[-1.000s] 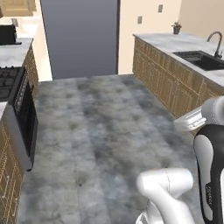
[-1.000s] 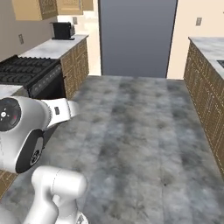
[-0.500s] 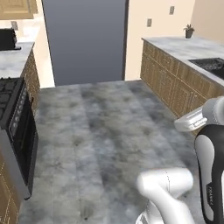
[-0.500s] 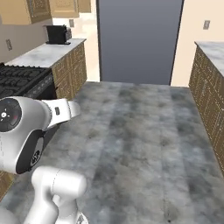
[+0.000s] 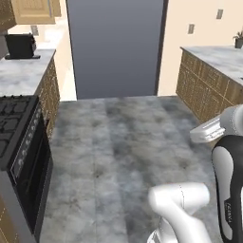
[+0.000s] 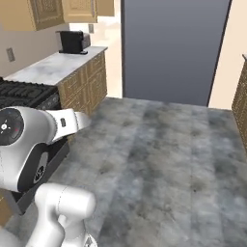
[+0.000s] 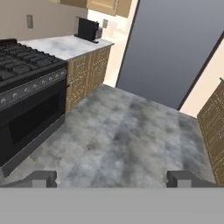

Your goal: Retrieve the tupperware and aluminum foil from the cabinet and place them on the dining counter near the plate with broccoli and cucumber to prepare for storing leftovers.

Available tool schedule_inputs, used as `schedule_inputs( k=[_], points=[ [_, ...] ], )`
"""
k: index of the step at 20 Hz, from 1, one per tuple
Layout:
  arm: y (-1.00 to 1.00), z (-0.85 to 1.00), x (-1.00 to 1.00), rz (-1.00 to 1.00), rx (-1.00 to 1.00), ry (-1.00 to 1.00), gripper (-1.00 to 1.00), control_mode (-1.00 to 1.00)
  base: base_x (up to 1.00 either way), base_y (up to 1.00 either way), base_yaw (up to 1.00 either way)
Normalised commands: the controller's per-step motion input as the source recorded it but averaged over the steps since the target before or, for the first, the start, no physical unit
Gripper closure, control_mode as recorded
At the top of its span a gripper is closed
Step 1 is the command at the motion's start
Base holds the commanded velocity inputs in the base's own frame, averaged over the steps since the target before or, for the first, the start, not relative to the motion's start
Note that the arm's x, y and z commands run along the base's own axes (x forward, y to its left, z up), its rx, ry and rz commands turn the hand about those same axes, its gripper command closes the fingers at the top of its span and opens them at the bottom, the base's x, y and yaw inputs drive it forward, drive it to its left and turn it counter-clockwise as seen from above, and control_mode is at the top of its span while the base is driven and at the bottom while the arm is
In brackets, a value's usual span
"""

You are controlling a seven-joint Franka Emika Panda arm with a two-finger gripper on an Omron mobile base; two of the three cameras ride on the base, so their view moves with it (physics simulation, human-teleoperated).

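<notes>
In the hand view my gripper (image 7: 113, 178) is open, its two dark fingertips (image 7: 42, 177) wide apart with nothing between them, and it looks out over the grey floor. My white arm (image 5: 228, 156) is folded close above the base. Wooden wall cabinets (image 6: 43, 12) with closed doors hang over the left counter. The tupperware, the aluminum foil, the dining counter and the plate with broccoli and cucumber are out of view.
A black stove (image 5: 14, 128) stands at the left, with a marble counter and a black coffee machine (image 5: 20, 46) behind it. A tall grey door closes the far end. Wooden base cabinets under a counter (image 5: 213, 57) line the right. Grey floor (image 5: 123, 142) lies open between.
The whole picture has shifted: the base has driven forward, so the grey door and the stove are nearer and the sink on the right has left the view. The gripper stays open.
</notes>
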Motion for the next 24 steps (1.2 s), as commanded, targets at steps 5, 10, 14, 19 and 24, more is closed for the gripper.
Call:
schedule_inputs(
  k=[5,10,14,19,24],
  points=[
    [0.00,0.00,0.00,0.00,0.00,0.00,-1.00,1.00,1.00,0.00,0.26],
    [0.00,0.00,0.00,0.00,0.00,0.00,-1.00,1.00,1.00,0.00,0.33],
    [0.00,0.00,0.00,0.00,0.00,0.00,-1.00,1.00,1.00,-0.07,0.34],
    [0.00,0.00,0.00,0.00,0.00,0.00,-1.00,1.00,1.00,-0.54,0.16],
    [0.00,0.00,0.00,0.00,0.00,0.00,-1.00,1.00,1.00,-0.52,0.07]
  ],
)
